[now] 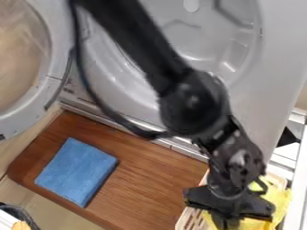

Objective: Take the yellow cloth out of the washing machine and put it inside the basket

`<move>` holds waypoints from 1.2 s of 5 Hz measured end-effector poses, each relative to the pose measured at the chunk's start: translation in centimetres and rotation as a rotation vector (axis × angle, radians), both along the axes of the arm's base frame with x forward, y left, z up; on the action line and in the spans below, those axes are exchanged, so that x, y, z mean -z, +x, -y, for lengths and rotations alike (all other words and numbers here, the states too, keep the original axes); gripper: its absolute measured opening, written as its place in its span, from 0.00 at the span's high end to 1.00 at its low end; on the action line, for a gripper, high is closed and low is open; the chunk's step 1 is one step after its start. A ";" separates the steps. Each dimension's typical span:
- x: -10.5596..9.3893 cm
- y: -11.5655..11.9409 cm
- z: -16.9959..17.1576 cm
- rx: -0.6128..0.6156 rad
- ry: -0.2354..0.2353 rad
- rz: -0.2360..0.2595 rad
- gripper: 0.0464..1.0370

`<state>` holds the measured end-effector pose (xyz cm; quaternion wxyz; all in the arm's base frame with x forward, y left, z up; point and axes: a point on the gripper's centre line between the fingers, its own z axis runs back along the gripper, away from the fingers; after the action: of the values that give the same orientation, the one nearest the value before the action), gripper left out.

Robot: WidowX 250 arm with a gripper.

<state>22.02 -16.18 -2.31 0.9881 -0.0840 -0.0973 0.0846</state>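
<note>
At the lower left corner, nearest the camera, sit a dark looped cord (18, 210) and a small orange thing (21, 225), beside a scrap of something white. At the bottom edge toward the right is the pincer (228, 215), hanging over a pale slotted basket (190, 219). Whether it is spread, pressed together or pinching something, I cannot tell. The yellow cloth (280, 197) is at the basket, bunched below and around the pincer; a bigger part shows on its right side and a smaller part on its lower left. On the right the cloth comes up to the basket's rim, and I cannot tell whether it hangs over.

Left of the basket is the brown wooden bench (150, 179), with rounded corners. A blue cloth (76, 171) lies flat on its left half, turned at a slant and well apart from the basket. White bars (289, 164) stand at the right edge, just beside the basket.

Behind the bench rises the grey washing machine (273, 67). Its door (57, 58) stands open to the left, with a round window (21, 54). The black arm (141, 38) slants down from the top edge in front of the machine's round opening (180, 27), a black cable (90, 83) curving along its left side.
</note>
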 end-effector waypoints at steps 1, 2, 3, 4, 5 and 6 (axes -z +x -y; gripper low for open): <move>0.5 0.4 -0.2 -0.028 0.061 0.022 0.84; 0.4 0.7 -0.9 -0.071 0.101 0.048 0.59; 0.1 0.7 -1.2 -0.081 0.113 0.048 0.27; -0.5 0.9 -1.6 -0.103 0.112 0.046 0.04; -1.9 1.3 -1.9 -0.104 0.082 0.049 0.03; -4.9 1.7 -2.9 -0.110 0.038 0.053 0.04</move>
<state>23.75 -13.24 2.63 0.9804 -0.0619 -0.1295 0.1346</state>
